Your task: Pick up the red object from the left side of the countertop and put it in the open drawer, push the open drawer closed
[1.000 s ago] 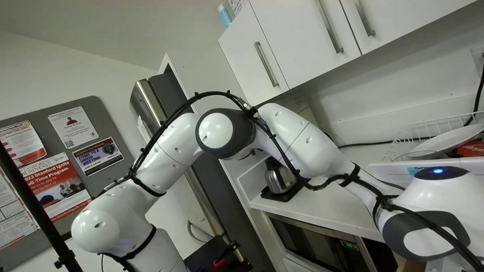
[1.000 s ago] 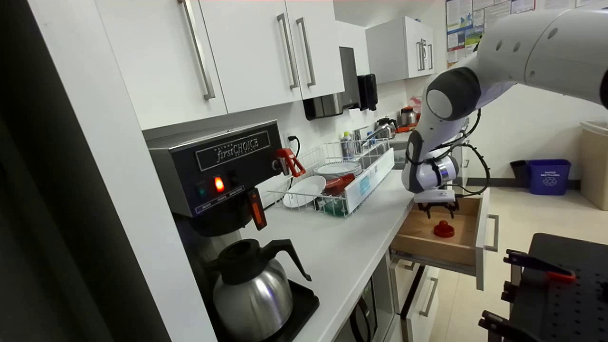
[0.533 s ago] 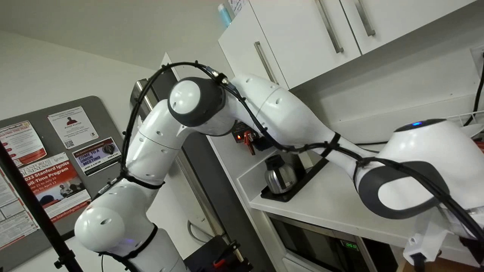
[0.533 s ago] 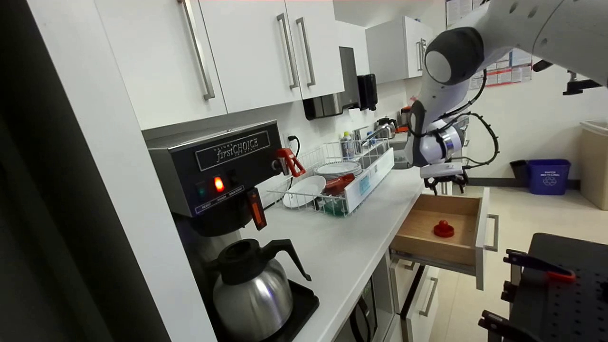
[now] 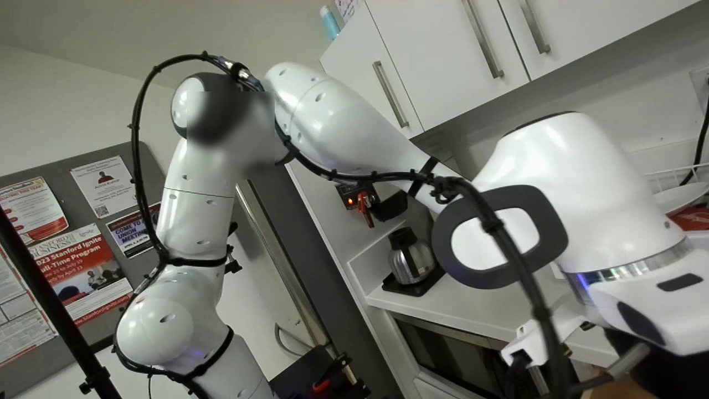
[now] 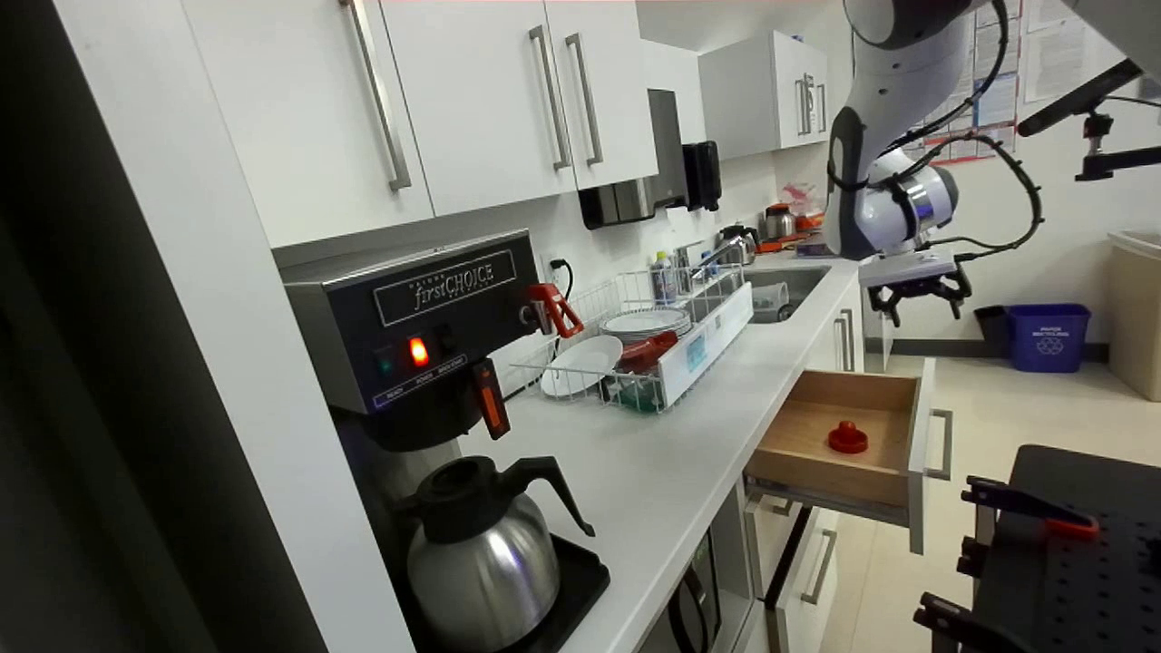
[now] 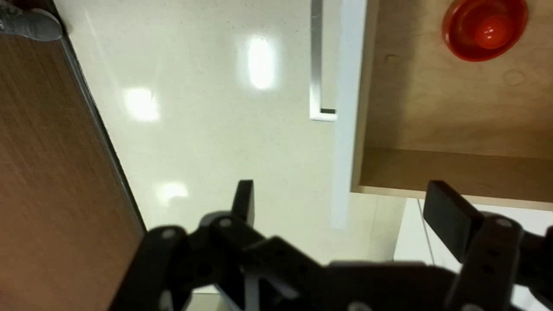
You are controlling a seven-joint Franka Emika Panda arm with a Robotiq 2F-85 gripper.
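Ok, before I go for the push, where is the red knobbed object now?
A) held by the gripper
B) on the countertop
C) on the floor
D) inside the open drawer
D: in an exterior view the red knobbed object sits on the bottom of the open drawer, and the wrist view shows the gripper open, holding nothing.

wall (image 6: 1079,249): white | cabinets (image 6: 472,100): white | floor (image 7: 207,129): pale, glossy | pinboard (image 5: 58,180): grey

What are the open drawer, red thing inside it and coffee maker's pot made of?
Drawer: apparently wood or veneer inside, matte; grain and knots show. Red object: probably glossy plastic; it catches a highlight. Pot: body likely polished steel; silvery, bright reflections.
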